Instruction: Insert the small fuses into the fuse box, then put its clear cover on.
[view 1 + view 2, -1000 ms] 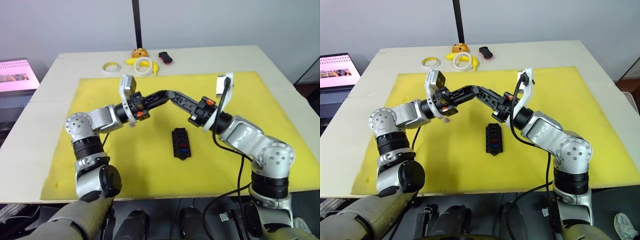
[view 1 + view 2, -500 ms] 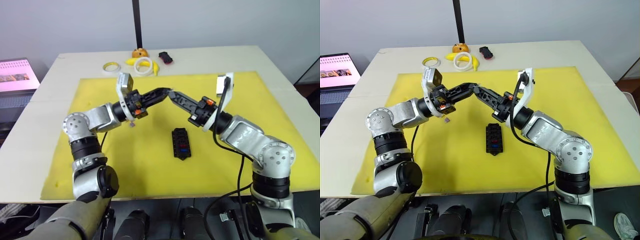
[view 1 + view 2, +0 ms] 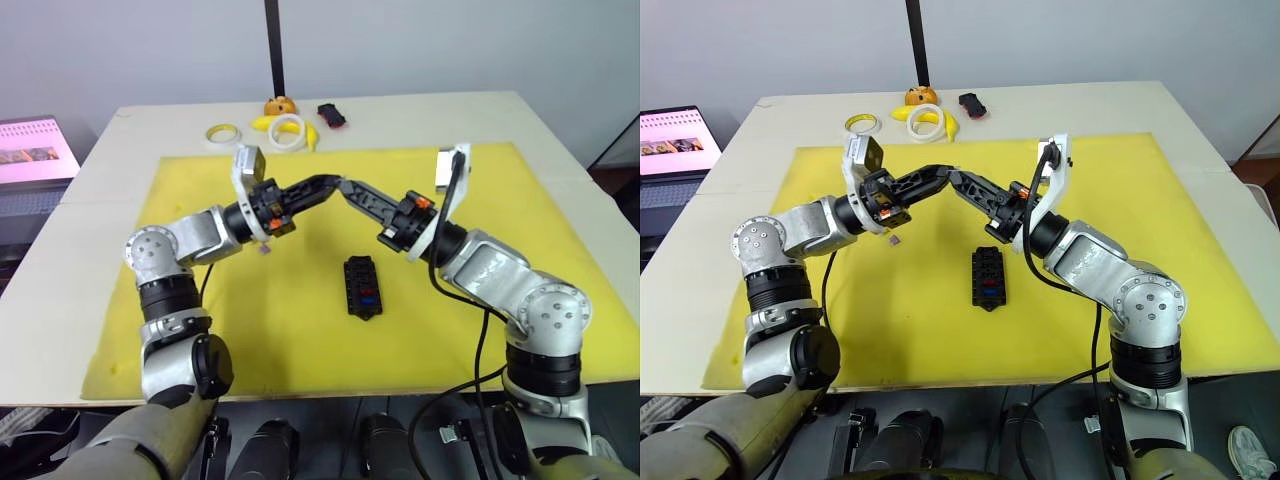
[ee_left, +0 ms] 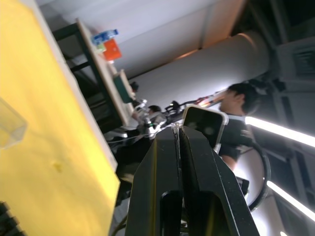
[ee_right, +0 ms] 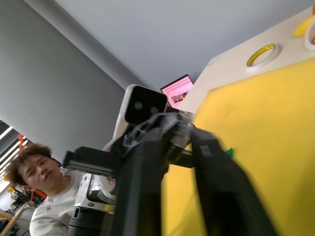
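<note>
**Two grippers tip to tip above the yellow mat**

The left gripper hangs in the upper middle of the head view with its two black fingers pressed flat together; in its own wrist view only a hairline seam shows between them, and I cannot make out anything pinched there. The right gripper reaches in from the right and its tips sit right against the left one's, over the far part of the yellow mat. In the right wrist view its fingers stand a little apart, a narrow gap, with the left arm's wrist camera block in front of them. Whether the two grippers actually touch, I cannot tell.

Below them, near the centre of the frame, the fuse box lies flat on the mat, well apart from both grippers, with a red and a blue fuse seated in its slots. A tiny chip lies on the mat under the left forearm. The clear cover rests on the mat, seen at the left edge of the left wrist view.

At the top of the frame, on the bare table, sit two white tape rings and a small black-and-red object. A person shows in the lower left of the right wrist view.
</note>
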You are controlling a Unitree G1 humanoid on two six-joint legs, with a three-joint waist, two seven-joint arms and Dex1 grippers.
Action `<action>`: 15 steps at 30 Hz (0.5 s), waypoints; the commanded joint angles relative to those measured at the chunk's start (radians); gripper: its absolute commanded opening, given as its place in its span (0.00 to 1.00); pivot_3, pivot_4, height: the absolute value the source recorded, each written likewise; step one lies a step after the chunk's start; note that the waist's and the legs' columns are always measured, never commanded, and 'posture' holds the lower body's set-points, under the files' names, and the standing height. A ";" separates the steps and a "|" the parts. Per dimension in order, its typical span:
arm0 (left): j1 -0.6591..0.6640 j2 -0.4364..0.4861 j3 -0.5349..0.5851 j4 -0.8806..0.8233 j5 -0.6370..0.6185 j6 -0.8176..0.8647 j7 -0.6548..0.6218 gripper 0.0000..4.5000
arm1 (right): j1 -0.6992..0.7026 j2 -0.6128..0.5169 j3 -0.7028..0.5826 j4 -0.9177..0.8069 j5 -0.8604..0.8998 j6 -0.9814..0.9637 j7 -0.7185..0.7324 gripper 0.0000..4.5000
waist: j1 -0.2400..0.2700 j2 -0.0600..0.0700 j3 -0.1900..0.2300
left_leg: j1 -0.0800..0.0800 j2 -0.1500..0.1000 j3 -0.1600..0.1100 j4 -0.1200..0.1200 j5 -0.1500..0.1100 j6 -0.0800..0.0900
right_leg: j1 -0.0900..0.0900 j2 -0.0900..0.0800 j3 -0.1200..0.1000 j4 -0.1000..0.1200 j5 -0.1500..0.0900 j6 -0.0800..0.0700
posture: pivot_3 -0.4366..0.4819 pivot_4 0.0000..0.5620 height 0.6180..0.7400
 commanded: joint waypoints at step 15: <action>0.189 0.382 -0.444 -0.375 0.285 -0.252 -0.502 0.64 | -0.030 -0.174 -0.037 -0.048 0.152 0.059 0.061 0.00 | -0.005 0.001 0.000 | 0.000 0.000 0.000 -0.001 0.000 0.000 | 0.000 0.001 0.000 -0.001 0.000 0.000 | 0.48 0.27 1.00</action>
